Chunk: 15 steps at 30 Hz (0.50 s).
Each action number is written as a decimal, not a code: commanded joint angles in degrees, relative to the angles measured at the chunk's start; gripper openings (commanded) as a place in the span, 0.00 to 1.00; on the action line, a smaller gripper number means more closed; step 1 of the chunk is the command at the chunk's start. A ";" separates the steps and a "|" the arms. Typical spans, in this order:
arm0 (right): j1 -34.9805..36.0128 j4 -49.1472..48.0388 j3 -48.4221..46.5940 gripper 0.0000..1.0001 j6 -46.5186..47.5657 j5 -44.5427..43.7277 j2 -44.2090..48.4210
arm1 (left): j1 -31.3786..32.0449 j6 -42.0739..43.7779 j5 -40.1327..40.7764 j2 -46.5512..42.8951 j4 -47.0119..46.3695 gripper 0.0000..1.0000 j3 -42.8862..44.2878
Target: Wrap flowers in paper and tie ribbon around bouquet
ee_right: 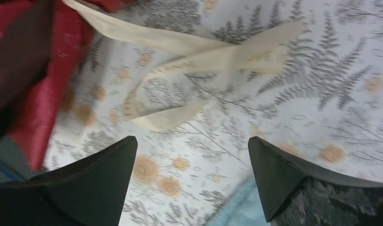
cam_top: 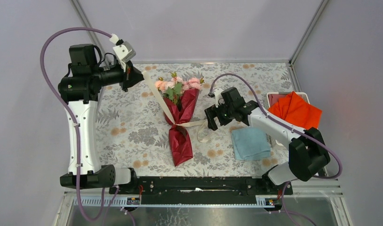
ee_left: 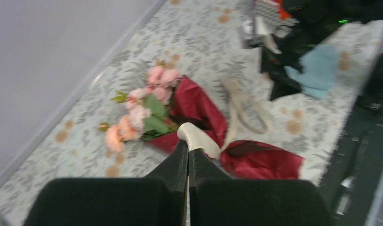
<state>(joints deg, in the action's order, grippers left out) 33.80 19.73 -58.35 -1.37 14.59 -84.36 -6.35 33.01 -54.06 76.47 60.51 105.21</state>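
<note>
The bouquet lies mid-table: pink and peach flowers (cam_top: 178, 84) stick out of a cone of dark red paper (cam_top: 181, 139). A cream ribbon (cam_top: 157, 96) runs taut from my left gripper (cam_top: 139, 75), raised at the back left, down to the cone's waist. There it wraps round, and a loose looped tail (cam_top: 203, 132) lies to the right. In the left wrist view my left gripper (ee_left: 188, 145) is shut on the ribbon (ee_left: 201, 140), above the flowers (ee_left: 138, 110) and paper (ee_left: 262, 162). My right gripper (ee_right: 192, 146) stands open over the ribbon tail (ee_right: 203, 54).
A folded light blue cloth (cam_top: 250, 142) lies right of the bouquet, under the right arm. An orange-red cloth (cam_top: 295, 110) sits in a white tray (cam_top: 274, 96) at the far right. A printed tablecloth (cam_top: 128, 127) covers the table, with walls close behind.
</note>
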 commanded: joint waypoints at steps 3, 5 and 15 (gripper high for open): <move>2.36 -13.84 -1.44 1.00 10.00 -0.85 5.10 | 0.96 -3.28 -11.92 0.07 11.29 0.00 4.77; 5.37 -24.76 -0.66 1.00 12.28 5.74 5.01 | 0.99 -3.61 -12.20 -0.21 11.74 0.00 5.45; 14.50 -49.35 -11.88 0.90 6.00 12.31 -14.81 | 0.99 -4.10 -10.68 -1.73 11.97 0.00 4.38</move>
<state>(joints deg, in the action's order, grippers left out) 46.76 -19.09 -64.90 6.24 24.03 -93.62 -5.65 30.09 -63.75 76.16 71.37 109.06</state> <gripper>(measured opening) 0.935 0.007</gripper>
